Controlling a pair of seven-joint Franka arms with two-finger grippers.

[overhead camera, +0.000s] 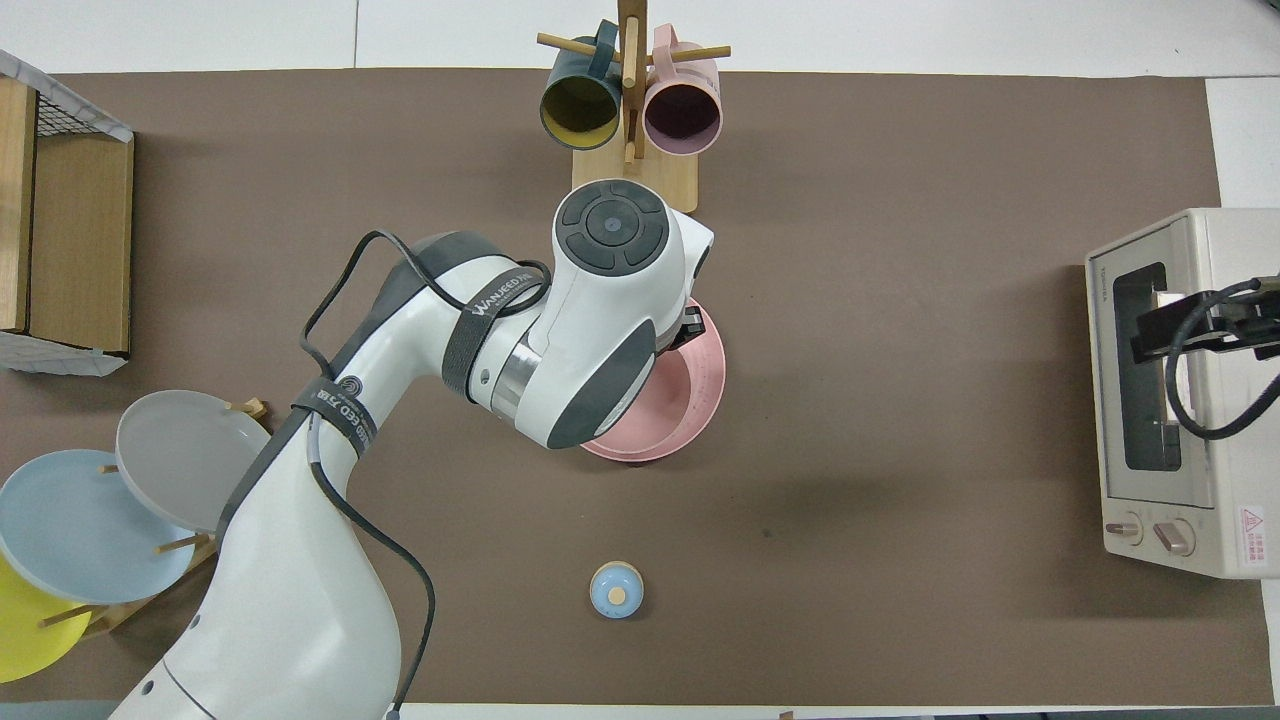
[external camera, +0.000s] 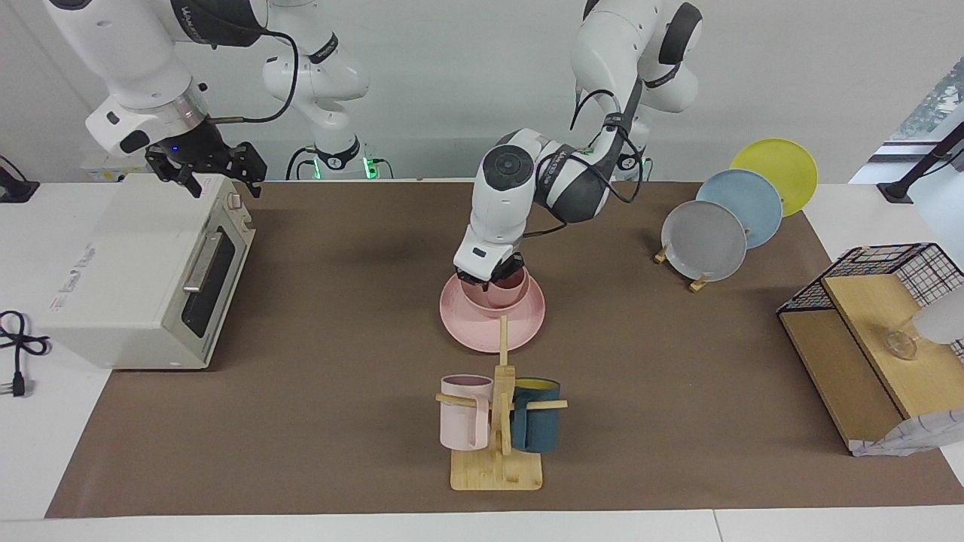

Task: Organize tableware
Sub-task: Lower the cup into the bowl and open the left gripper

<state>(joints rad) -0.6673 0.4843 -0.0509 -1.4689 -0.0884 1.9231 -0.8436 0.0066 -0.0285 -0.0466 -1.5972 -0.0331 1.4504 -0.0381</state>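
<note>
Pinching the rim of the matte pink cup (external camera: 510,284), my left gripper (external camera: 491,277) sets it inside the round bowl (external camera: 482,295) on the wide flat plate (external camera: 482,330) at frame center. From overhead my arm hides the cup and part of the bowl. My right gripper (external camera: 205,167), fingers spread, waits over the boxy toaster oven (external camera: 135,271), upper left.
</note>
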